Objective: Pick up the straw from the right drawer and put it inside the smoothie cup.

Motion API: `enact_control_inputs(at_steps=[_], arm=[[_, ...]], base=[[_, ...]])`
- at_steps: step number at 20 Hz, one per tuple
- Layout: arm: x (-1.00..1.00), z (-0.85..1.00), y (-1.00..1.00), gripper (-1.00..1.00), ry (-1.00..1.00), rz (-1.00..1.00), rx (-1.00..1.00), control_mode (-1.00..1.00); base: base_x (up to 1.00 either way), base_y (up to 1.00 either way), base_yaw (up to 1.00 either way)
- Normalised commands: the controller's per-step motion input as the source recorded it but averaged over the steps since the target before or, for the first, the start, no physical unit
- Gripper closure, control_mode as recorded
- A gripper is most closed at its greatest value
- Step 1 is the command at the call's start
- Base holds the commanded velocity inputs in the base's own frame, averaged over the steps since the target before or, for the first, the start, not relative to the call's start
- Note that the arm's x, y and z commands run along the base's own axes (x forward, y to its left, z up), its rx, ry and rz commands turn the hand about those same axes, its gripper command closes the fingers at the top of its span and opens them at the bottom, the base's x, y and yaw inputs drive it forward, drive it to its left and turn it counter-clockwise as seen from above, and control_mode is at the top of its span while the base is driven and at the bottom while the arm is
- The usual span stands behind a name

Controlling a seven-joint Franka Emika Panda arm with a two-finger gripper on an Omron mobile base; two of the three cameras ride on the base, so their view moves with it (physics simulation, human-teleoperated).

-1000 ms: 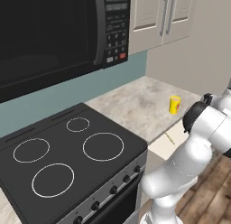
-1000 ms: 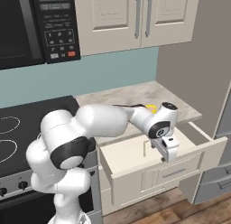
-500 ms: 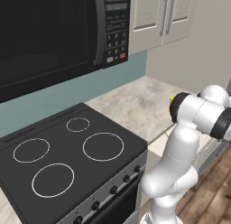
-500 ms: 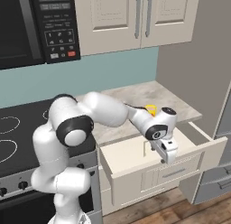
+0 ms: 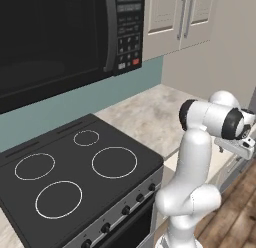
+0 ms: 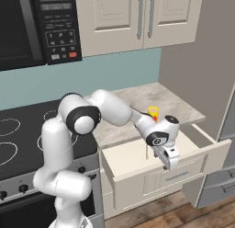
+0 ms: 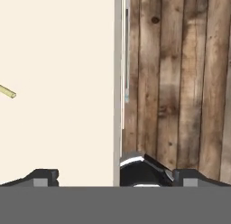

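Note:
The right drawer point(image 6: 131, 159) stands pulled out under the counter, pale cream. My gripper point(image 6: 168, 165) hangs over its front right part, pointing down, jaws wide open and holding nothing. In the hand view the gripper point(image 7: 117, 177) straddles the drawer's front panel point(image 7: 118, 83), with the cream drawer floor point(image 7: 58, 60) on one side and the wood floor on the other. Just one end of the thin yellowish straw point(image 7: 7, 92) pokes in at that view's left edge, well apart from the fingertips point(image 7: 45, 175). The yellow smoothie cup point(image 6: 153, 113) stands on the counter behind the drawer.
The black stove point(image 5: 75, 172) with its burner rings lies left of the drawer, and the microwave point(image 5: 60, 37) hangs above it. A grey stone counter point(image 6: 179, 100) runs to a side wall point(image 6: 202, 52). My arm's elbow point(image 6: 82, 119) rises over the stove's right edge.
The arm's elbow has swung up and over toward the stove. The hand has stayed above the drawer's front and sunk a little. The jaws have stayed wide open.

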Motion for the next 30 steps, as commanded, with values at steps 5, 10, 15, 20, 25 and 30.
enact_control_inputs(at_steps=[5,10,15,20,25,30], arm=[[0.21,-0.40,0.00,-1.00,0.00,0.00,0.00,-1.00],[0.16,-0.23,0.00,-1.00,0.03,0.00,0.00,-1.00],[-0.03,0.00,0.00,-1.00,0.02,0.00,0.00,-1.00],[-0.56,-0.01,0.00,-1.00,0.05,0.00,0.00,-1.00],[-0.77,-0.06,0.00,-1.00,0.09,0.00,0.00,-1.00],[-0.95,-0.09,0.00,-1.00,0.12,-0.02,0.00,-1.00]], base=[[0.00,0.00,0.00],[0.00,0.00,0.00],[0.00,0.00,0.00],[0.00,0.00,0.00],[0.00,0.00,0.00],[0.00,0.00,0.00]])
